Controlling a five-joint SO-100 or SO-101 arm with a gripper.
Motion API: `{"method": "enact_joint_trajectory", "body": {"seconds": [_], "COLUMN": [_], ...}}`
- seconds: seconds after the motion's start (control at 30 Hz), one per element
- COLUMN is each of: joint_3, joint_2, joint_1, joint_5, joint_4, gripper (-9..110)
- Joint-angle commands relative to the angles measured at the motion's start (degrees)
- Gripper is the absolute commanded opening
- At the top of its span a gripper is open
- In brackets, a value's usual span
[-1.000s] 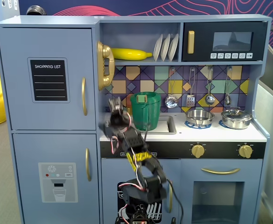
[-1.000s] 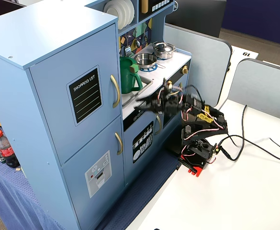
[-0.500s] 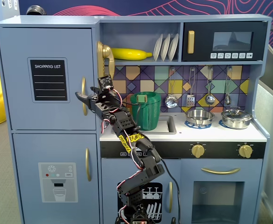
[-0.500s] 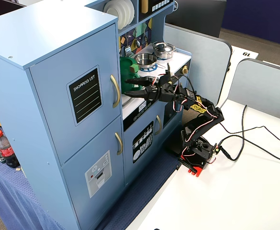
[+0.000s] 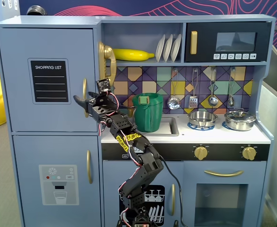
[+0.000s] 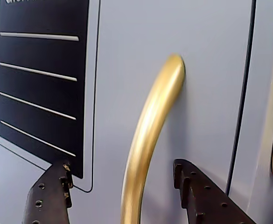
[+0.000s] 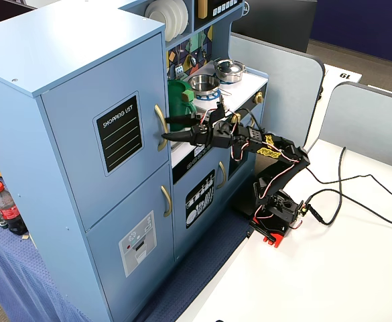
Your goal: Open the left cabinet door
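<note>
Door: the left cabinet door (image 5: 48, 78), top left of the kitchen, looks shut.
Hand: hand (image 6: 122, 186) spread apart, straddling the gold handle (image 6: 150, 135), seemingly not yet touching.
Risk: fingers (image 6: 50, 196) closing off-centre could slip off the curved handle.

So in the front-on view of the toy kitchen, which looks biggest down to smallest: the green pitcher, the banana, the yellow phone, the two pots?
1. Green pitcher
2. Banana and yellow phone: similar length, too close to rank
3. Open pot and lidded pot: look about equal
</note>
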Motion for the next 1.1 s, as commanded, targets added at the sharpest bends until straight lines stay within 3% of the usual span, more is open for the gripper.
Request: {"method": "enact_joint_trajectory", "body": {"seconds": [0.0,0.53,0.93,1.07], "joint_3": [0.09,8.44,9.93,10.81], "joint_2": [-0.35,13.71,35.16,30.85], "joint_1": [-2.02,-15.56,-0.09,8.26], "joint_5": [0.62,-5.19,4.31,6.68], "joint_4": [-2.55,-1.49,32.17,27.16], "gripper": [20,19,15,5]}}
